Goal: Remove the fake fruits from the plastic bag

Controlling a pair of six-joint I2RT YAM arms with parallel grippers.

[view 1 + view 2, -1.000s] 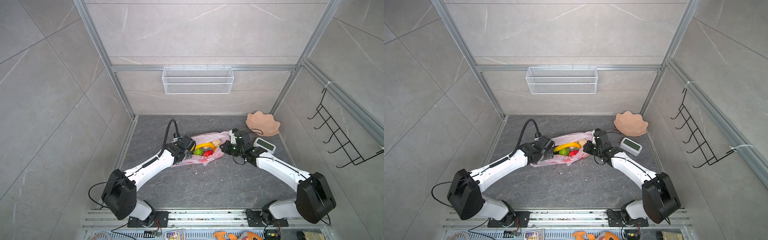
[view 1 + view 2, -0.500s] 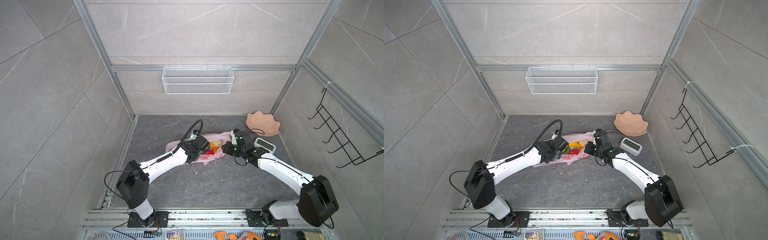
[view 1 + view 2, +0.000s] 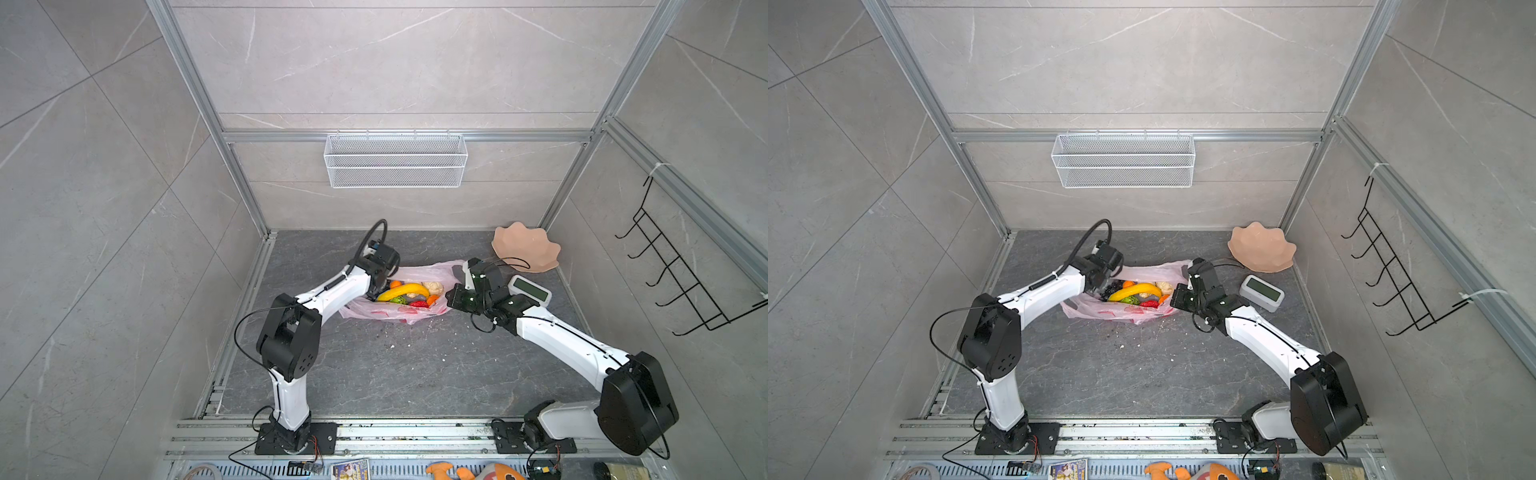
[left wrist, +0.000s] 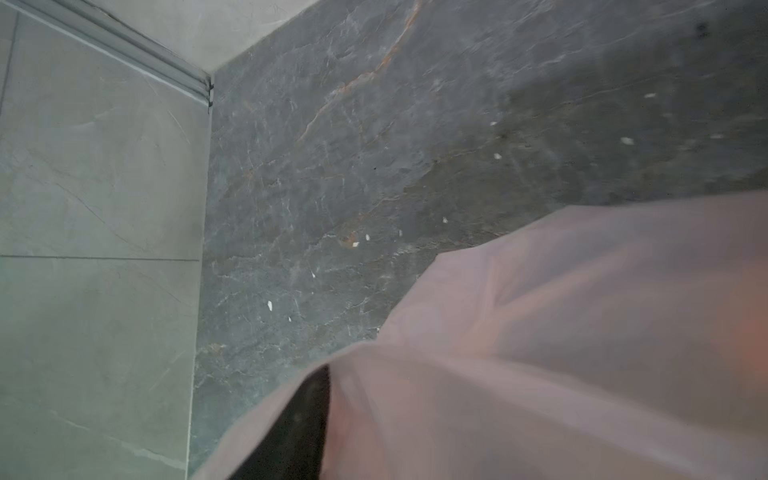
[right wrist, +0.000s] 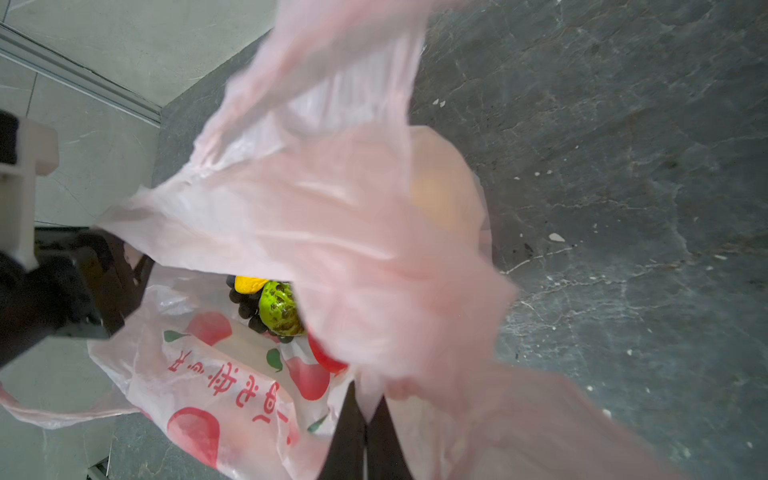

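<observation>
Lying on the grey floor (image 3: 415,374) between both arms, the plastic bag (image 3: 365,309) gapes upward. The right gripper (image 5: 365,411) pinches the bag's rim with its jaws closed. The left gripper (image 3: 375,286) sits at the opposite rim, and I cannot tell how wide its jaws are. The fake fruits (image 3: 409,293) sit inside the bag.

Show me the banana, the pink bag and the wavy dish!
banana (image 3: 404,291): in a top view, on the middle of its yellow curve.
plastic bag (image 3: 424,272): in a top view, on its pink back wall.
wavy dish (image 3: 525,249): in a top view, on its bare peach middle.
</observation>
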